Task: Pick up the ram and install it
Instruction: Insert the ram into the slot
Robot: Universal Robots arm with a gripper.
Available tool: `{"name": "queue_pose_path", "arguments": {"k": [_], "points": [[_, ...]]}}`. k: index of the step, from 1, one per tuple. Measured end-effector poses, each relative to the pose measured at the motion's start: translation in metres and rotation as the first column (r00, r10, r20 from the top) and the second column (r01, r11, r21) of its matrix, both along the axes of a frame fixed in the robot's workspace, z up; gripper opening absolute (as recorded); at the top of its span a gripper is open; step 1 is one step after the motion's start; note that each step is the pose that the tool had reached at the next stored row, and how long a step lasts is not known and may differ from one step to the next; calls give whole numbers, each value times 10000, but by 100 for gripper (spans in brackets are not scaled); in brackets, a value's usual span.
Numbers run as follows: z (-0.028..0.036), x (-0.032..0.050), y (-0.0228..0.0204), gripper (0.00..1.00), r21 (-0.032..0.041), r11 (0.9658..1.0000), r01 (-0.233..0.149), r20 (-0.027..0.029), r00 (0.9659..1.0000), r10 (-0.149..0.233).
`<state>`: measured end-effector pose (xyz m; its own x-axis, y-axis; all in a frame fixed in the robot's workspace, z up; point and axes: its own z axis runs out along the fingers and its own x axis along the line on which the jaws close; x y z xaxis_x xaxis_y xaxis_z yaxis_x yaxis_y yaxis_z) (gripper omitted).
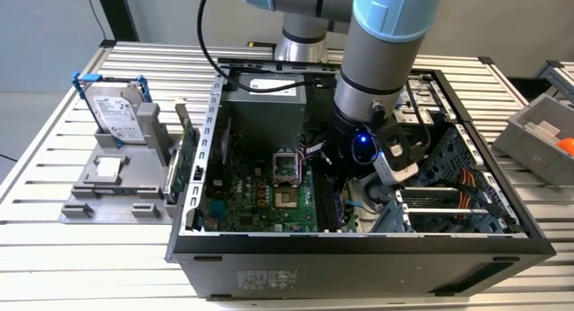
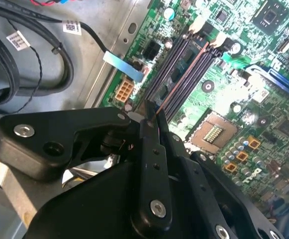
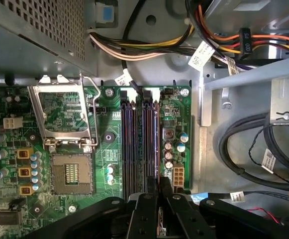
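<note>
Open computer case on desk: motherboard inside. Hand closed on ram, edge-on over memory slots.

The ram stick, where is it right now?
Edge-on in the second wrist view, the ram sits in the motherboard's memory slots, clamped by the gripper.
</note>
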<state>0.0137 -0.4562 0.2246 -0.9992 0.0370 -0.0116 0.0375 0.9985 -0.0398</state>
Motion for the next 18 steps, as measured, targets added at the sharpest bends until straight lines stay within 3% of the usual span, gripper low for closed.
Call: {"name": "queue_pose_path", "arguments": {"k": [10,18], "points": [[-7,32,3,0,-1,10000,3,0,10000,-3],[7,32,3,0,-2,10000,3,-37,10000,-3]]}}
